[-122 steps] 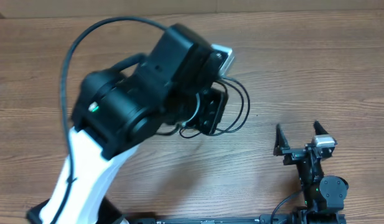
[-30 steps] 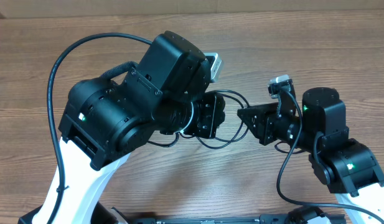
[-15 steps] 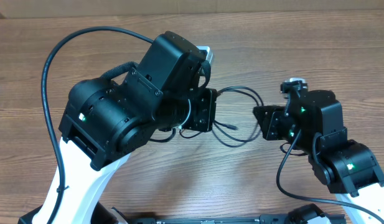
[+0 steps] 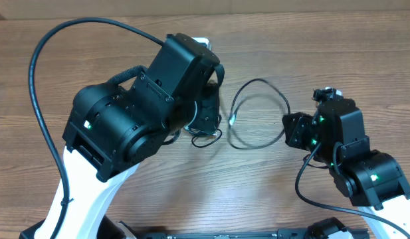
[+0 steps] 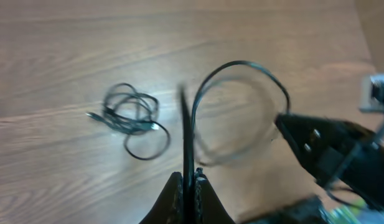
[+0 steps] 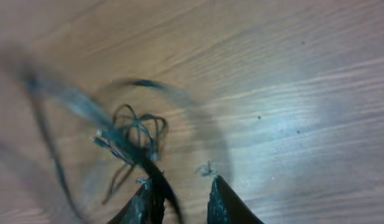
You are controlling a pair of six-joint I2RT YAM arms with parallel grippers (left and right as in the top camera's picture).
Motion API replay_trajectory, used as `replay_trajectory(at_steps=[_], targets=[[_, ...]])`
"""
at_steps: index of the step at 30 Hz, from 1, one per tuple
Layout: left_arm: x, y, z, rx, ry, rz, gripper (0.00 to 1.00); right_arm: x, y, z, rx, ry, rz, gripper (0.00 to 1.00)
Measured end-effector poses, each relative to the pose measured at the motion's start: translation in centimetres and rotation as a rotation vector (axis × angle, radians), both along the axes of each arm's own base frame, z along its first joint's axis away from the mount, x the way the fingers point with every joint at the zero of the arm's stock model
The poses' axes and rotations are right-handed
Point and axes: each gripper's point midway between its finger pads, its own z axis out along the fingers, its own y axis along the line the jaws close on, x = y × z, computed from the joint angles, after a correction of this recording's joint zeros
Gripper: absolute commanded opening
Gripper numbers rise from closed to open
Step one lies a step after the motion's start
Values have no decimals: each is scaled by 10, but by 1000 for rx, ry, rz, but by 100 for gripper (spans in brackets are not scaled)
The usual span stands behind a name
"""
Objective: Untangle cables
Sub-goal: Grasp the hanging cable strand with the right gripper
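Note:
A small tangled bundle of thin black cables (image 5: 132,118) lies on the wooden table; in the overhead view this bundle (image 4: 206,140) peeks out beneath my left arm. My left gripper (image 5: 187,177) is shut on one black cable (image 5: 186,134) that runs straight up from its jaws. A separate cable (image 4: 271,86) arcs in a wide loop from a free plug end (image 4: 231,121) to my right gripper (image 4: 291,129). In the right wrist view my right gripper (image 6: 179,180) has its jaws apart, with a blurred cable (image 6: 159,186) lying against the left finger and the bundle (image 6: 134,134) beyond.
The left arm's thick black hose (image 4: 55,40) loops over the table's left side. The right arm's body (image 4: 364,166) fills the lower right. Bare wood (image 4: 337,46) lies at the far right.
The loop of cable has opened out wider between the grippers and one plug end has come free. My right gripper has drawn back to the right; the left gripper has shifted left.

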Motion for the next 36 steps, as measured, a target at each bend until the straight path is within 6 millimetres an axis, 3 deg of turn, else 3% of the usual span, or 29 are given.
replay_trajectory(at_steps=[10, 12, 14, 17, 21, 23, 36], targets=[[9, 12, 2, 51, -47, 50, 4, -6, 4, -3, 29, 33, 10, 22], [9, 12, 2, 53, -48, 52, 5, -7, 8, -3, 48, 39, 25, 35], [9, 12, 2, 53, -48, 51, 8, -9, 12, -3, 67, 47, 35, 57], [8, 10, 1, 47, -42, 36, 5, -12, 18, -3, 95, 59, 62, 75], [0, 0, 0, 13, -7, -24, 4, -12, 25, -7, 112, 88, 90, 87], [-3, -4, 0, 1, 4, -47, 4, -10, 26, -14, 106, 113, 88, 98], [-6, 0, 3, 4, -12, -53, 4, 9, 23, -73, 4, 315, 44, 100]])
